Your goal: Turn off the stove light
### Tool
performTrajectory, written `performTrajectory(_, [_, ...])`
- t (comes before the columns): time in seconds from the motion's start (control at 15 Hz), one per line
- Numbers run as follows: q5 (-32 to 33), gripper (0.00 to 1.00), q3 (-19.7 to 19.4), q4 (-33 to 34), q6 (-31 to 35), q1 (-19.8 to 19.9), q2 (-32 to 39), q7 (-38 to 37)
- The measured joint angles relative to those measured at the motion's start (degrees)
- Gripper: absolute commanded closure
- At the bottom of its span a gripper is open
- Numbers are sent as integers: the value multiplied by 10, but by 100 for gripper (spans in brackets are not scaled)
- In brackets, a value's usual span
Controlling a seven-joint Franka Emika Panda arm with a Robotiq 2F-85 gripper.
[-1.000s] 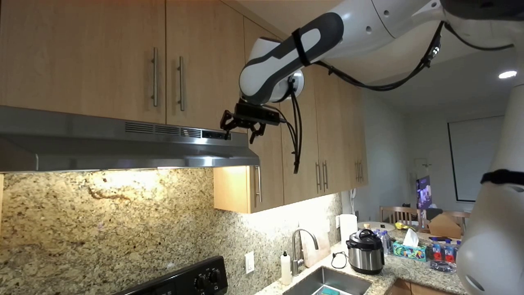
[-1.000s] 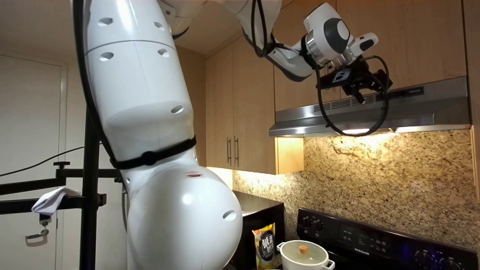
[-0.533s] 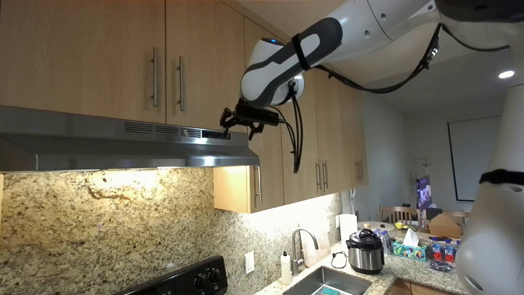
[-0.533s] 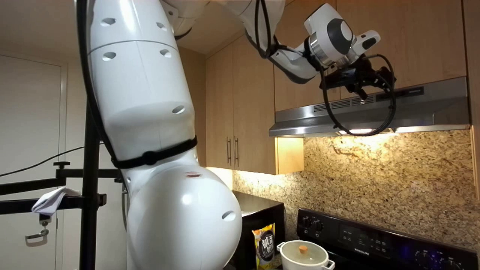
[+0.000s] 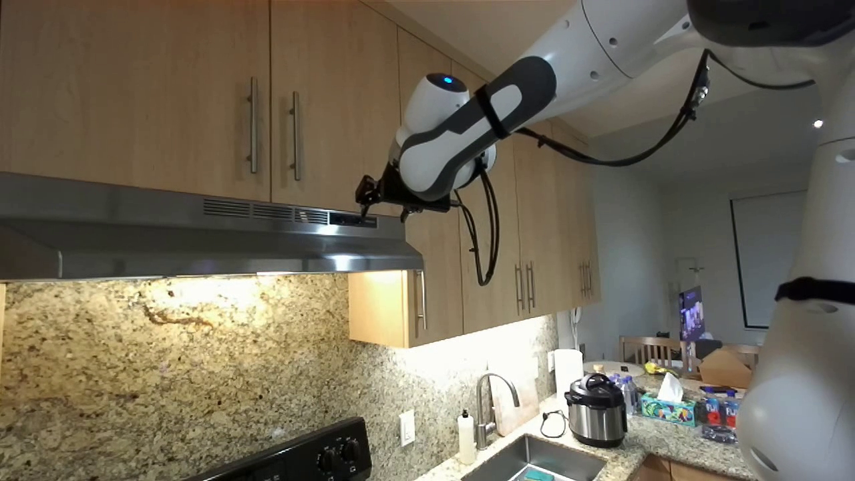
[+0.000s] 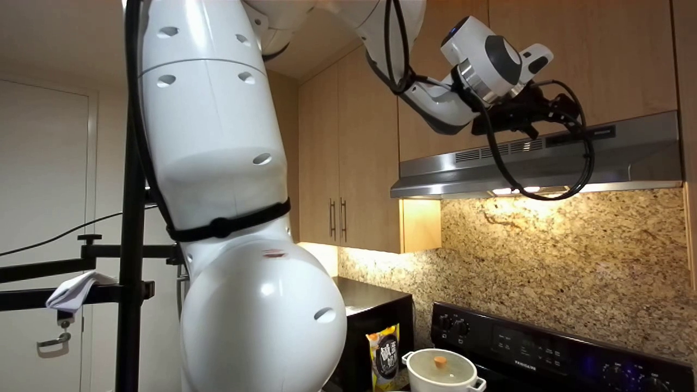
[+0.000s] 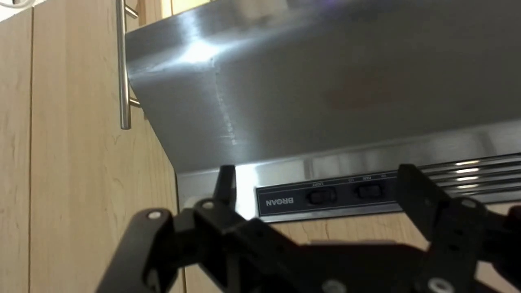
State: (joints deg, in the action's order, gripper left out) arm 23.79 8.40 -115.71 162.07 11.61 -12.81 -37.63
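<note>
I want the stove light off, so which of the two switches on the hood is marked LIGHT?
The light switch, the one nearer the BROAN lettering: LIGHT is printed beside it. The fan switch, nearer the vent, is marked FAN.

Wrist view: black two-fingered end effector (image 7: 317,179) partly hides black oblong switch panel (image 7: 345,195). Bottom edge crops round white pot (image 6: 430,381) in an exterior view.

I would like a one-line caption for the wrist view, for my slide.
The open gripper faces the range hood, whose panel carries a LIGHT switch beside a FAN switch.
</note>
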Motion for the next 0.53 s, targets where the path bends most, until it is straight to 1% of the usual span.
performTrajectory(0.2, [18,0,4,0,4,5,0,-26])
performTrajectory(0.53, [18,0,7,-1,3,5,0,-26])
